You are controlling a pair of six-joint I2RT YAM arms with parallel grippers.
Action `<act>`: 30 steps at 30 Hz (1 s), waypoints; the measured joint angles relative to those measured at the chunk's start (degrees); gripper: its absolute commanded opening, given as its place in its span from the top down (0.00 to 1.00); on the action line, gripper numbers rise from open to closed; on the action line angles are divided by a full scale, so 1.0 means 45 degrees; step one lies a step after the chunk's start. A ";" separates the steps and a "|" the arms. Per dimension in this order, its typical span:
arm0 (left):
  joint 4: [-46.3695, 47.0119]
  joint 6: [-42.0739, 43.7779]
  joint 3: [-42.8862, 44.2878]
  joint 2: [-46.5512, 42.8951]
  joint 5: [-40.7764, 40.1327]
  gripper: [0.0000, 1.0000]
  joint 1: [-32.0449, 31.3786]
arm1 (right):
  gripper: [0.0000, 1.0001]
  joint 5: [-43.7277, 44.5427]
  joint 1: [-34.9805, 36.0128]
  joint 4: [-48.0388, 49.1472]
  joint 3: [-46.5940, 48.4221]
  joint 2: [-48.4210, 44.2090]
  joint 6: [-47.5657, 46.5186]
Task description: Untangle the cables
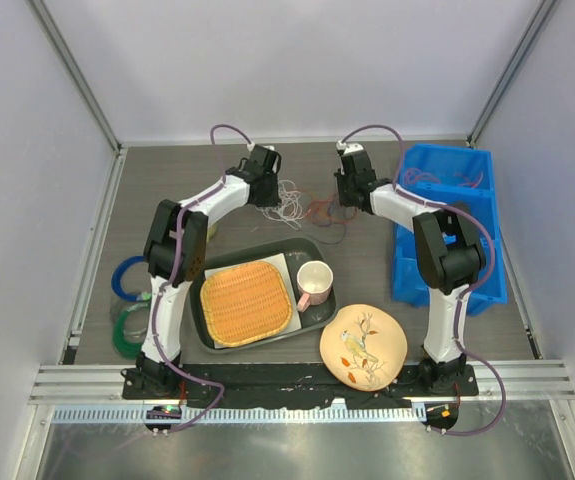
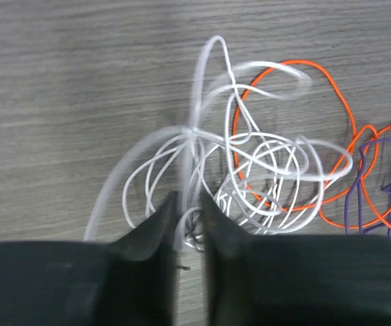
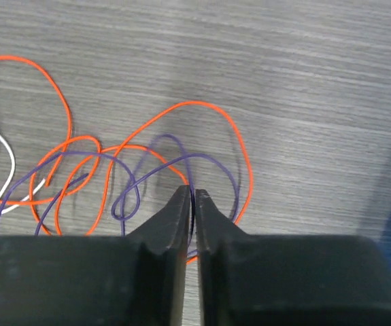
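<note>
The cables (image 1: 302, 207) are bunched just beyond the tray's (image 1: 302, 248) far edge, between both grippers. A white strand (image 2: 183, 170) is pinched in the nearly closed left gripper (image 2: 187, 204), and a purple strand (image 3: 202, 157) is clamped in the right gripper (image 3: 194, 198). Blue and green rings lie on the table beyond the tray's left. The blue bin (image 1: 447, 160) bounds its right.

The left arm (image 1: 212, 200) and the right arm (image 1: 399, 203) wear glossy white shells between chunky black joint housings. Thin mauve hoses (image 1: 229, 127) loop along both. Their jaws are matte black, wedge-shaped plastic.
</note>
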 measured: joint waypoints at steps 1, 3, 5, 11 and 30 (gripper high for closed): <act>-0.0019 0.0005 0.0146 0.0058 0.0044 1.00 0.0005 | 0.99 0.0078 -0.0015 -0.0126 0.0126 0.0000 -0.0044; -0.0049 0.0068 0.0321 0.0073 0.0097 1.00 0.0015 | 0.99 0.0063 -0.0034 -0.0364 0.0495 0.0000 -0.0131; -0.0010 0.0136 0.0457 0.0068 0.0209 1.00 0.0024 | 0.99 0.0049 -0.0073 -0.0491 0.1001 -0.0068 -0.0296; 0.0024 0.0199 0.0087 -0.0408 0.0529 1.00 0.0049 | 0.99 -0.0335 -0.0073 -0.0141 0.0763 -0.2501 -0.0724; 0.0835 -0.0602 -0.4279 -0.4828 -0.2016 1.00 0.0393 | 0.99 0.3857 -0.0073 0.4843 -0.6290 -1.4654 -0.0695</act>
